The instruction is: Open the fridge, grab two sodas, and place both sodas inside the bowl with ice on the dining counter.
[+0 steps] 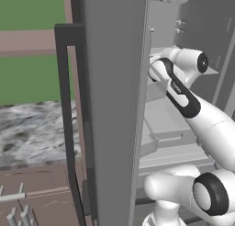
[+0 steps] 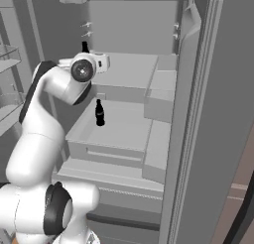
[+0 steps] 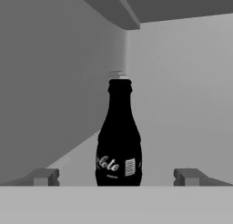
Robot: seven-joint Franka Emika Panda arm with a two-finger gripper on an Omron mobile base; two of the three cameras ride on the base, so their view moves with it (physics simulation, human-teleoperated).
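The fridge (image 2: 218,114) stands open, with its left door (image 1: 110,105) edge-on in the left base view. My arm reaches onto the upper shelf (image 2: 129,69). One soda (image 3: 119,136), a black bottle with a white label, stands upright straight ahead of my gripper (image 3: 118,176). The gripper is open, with its fingertips (image 3: 45,176) wide on either side of the bottle and short of it. In the right base view this soda's top (image 2: 85,47) peeks above my wrist. A second soda (image 2: 99,113) stands on the shelf below. The bowl, ice and dining counter are out of view.
Grey shelves and drawers (image 2: 114,153) step down inside the fridge, with door bins (image 2: 7,54) at the left. The fridge's back corner lies just behind the bottle. A marbled worktop (image 1: 32,128) and brown drawers (image 1: 36,193) lie left of the door.
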